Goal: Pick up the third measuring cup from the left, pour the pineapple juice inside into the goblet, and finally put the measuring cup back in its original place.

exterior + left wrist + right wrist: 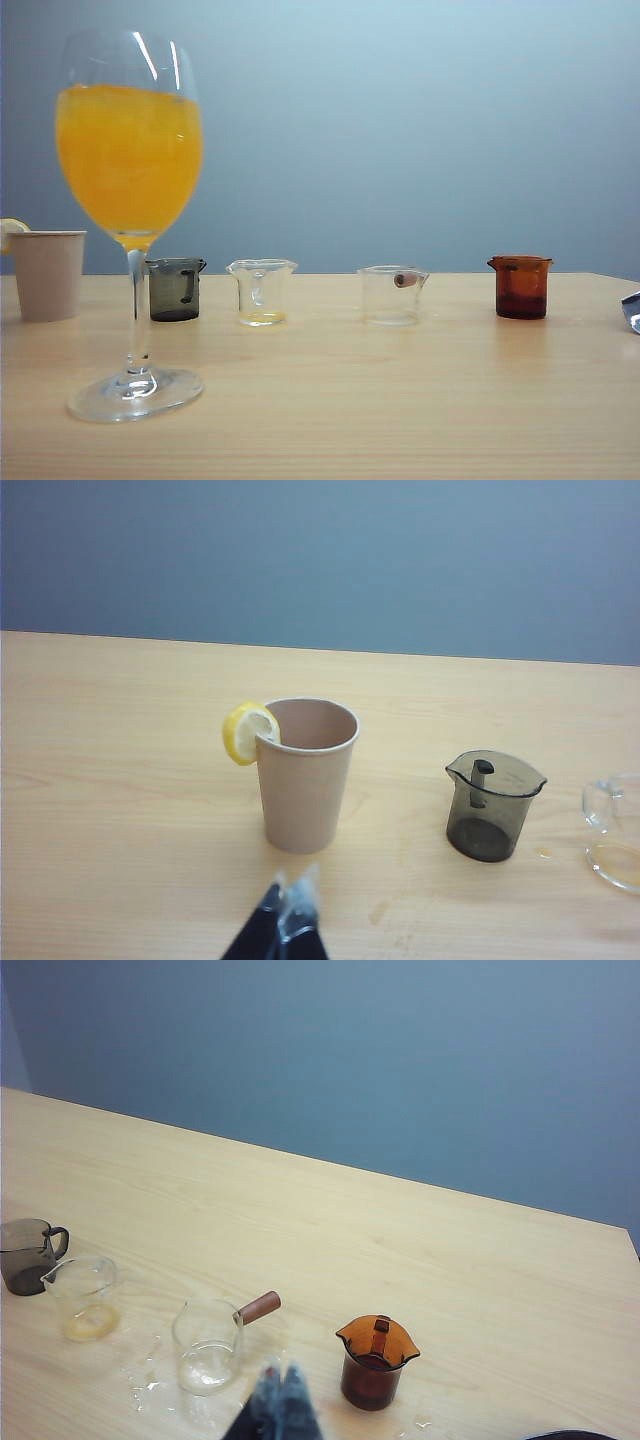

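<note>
The third measuring cup stands upright on the table, clear and squat, with a reddish-brown handle near the rim. It looks empty; the pineapple juice is out of view. The goblet stands at the front left, filled high with a cloudy orange drink. My right gripper is shut and holds nothing, hovering just short of the gap between this cup and the amber cup. A silvery tip at the exterior view's right edge is not this gripper. My left gripper is shut and empty, in front of the paper cup.
A beige paper cup with a lemon slice stands far left. In the row are a smoky grey cup, a clear cup with a thin yellow layer, and an amber cup. Spilled droplets lie around the third cup.
</note>
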Motion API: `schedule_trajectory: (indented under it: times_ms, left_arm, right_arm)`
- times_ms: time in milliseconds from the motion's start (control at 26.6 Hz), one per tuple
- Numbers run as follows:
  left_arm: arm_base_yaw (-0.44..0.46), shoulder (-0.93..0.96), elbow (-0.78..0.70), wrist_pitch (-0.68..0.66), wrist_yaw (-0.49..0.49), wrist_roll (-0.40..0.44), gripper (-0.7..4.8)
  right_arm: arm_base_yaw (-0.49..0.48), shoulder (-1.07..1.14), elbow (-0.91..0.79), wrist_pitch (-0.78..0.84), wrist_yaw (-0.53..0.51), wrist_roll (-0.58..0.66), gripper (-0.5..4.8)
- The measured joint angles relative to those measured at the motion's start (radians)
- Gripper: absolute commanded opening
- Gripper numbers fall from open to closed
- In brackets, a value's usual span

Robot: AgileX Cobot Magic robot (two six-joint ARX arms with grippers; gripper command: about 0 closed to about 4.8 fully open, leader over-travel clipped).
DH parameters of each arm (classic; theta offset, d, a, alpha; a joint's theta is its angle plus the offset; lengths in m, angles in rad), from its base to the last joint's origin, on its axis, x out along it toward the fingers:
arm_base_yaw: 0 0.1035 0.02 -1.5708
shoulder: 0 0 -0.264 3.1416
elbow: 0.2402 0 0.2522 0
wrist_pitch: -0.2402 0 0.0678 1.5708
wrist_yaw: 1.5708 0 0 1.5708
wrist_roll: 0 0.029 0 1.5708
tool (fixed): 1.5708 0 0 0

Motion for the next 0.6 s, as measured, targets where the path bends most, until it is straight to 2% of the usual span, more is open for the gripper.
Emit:
schedule_trajectory:
  times_ms: [601]
  left_arm:
    - [0.000, 0.000, 0.000, 0.000, 0.000, 0.000, -0.02]
  right_arm:
    - [-0.001, 0.000, 0.000, 0.000, 0.006, -0.001, -0.05]
